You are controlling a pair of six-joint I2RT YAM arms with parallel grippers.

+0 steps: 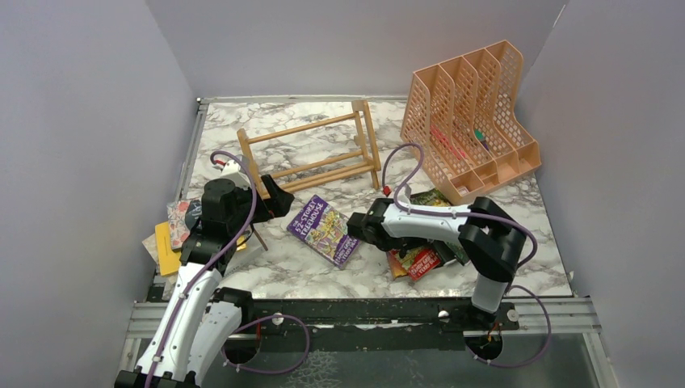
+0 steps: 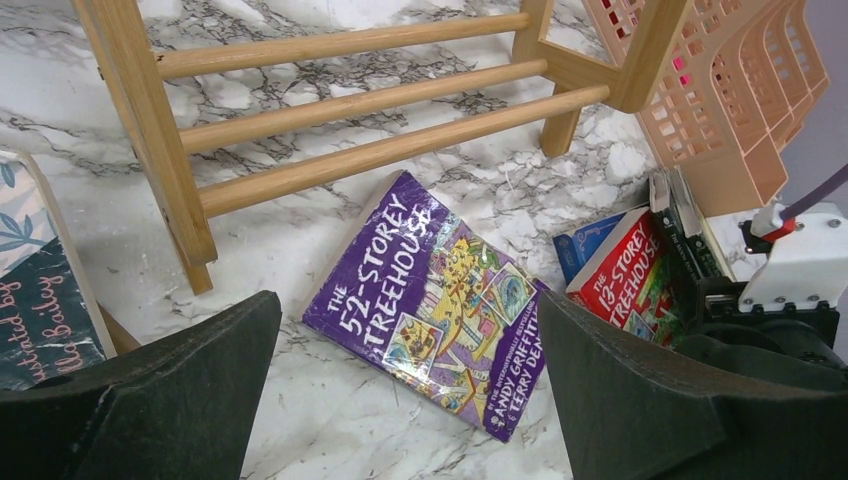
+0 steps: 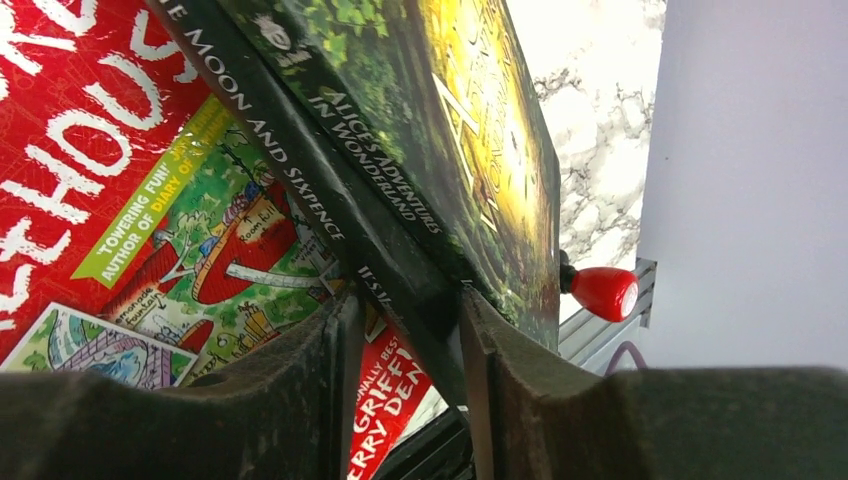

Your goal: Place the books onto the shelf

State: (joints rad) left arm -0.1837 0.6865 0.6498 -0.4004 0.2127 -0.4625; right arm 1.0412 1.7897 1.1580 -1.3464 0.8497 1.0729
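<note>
Lavender-grey walls (image 1: 89, 121) box the setup in on three sides. The bench (image 1: 323, 279) is white marble with grey veins and has a metal rail (image 1: 557, 311) along the near edge.

Biggest thing on it is the peach mesh file organiser (image 1: 452, 89) in the back right corner. Its slots hold a pinkish strip and something small and green, can't make out what.

Near its left side stands the wooden shelf (image 2: 350, 105), upright, with its dowel rails running between the two end frames.

The left fingers (image 2: 150, 400) hang just in front of the shelf's left end, spread wide apart with nothing held.

The books are all down on the bench:
- The purple 52-Storey Treehouse (image 2: 430, 300) lies flat, cover up, in front of the shelf between the two arms.
- On the right, the red 13-Storey Treehouse (image 2: 625, 275) lies over a blue book (image 2: 578, 250).
- The right arm stretches across that heap and hides most of it from above.
- The right fingers (image 3: 300, 400) are down in that heap, closing on either side of the dark spine of The Moon and Sixpence (image 3: 300, 150).
- Alice's Adventures in Wonderland (image 3: 470, 110) sits against that book's outer side.
- At the left edge, a yellow book (image 1: 167, 250) and a patterned one (image 1: 179, 214) sit partly under the left arm.

Purple cables (image 1: 408, 158) loop off both arms.
</note>
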